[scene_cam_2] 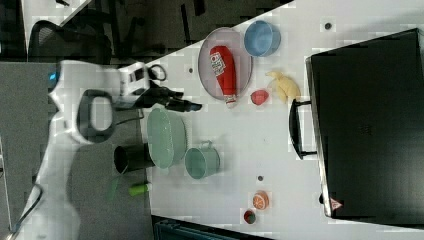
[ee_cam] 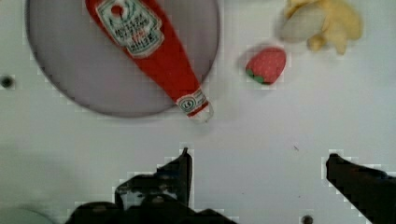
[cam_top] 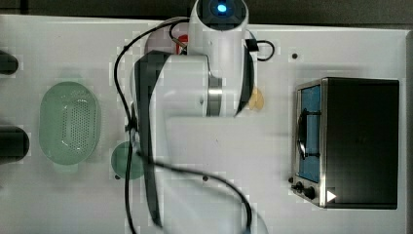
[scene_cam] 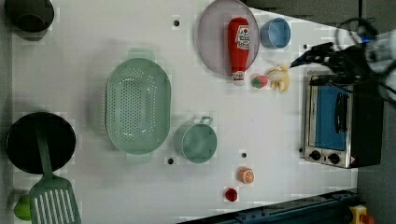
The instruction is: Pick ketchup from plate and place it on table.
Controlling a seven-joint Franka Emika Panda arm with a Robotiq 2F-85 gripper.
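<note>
Wrist view. Ketchup (ee_cam: 154,51) lies flat on the plate (ee_cam: 70,79), its length slanted across the disc. Label faces up. Pale tip overhangs the plate rim and sits over bare desk (ee_cam: 261,135). Plate cropped at the frame edge.

Strawberry (ee_cam: 266,65) rests on the desk just beside the plate, apart from its rim. Peeled banana (ee_cam: 322,23) lies near the strawberry, on the side away from the plate, not touching it.

Gripper (ee_cam: 257,161): two dark fingers (ee_cam: 180,170) spread wide apart, nothing between them, white desk showing in the gap. Both are clear of the ketchup tip. Small dark dots on the desk, one beside the plate.
</note>
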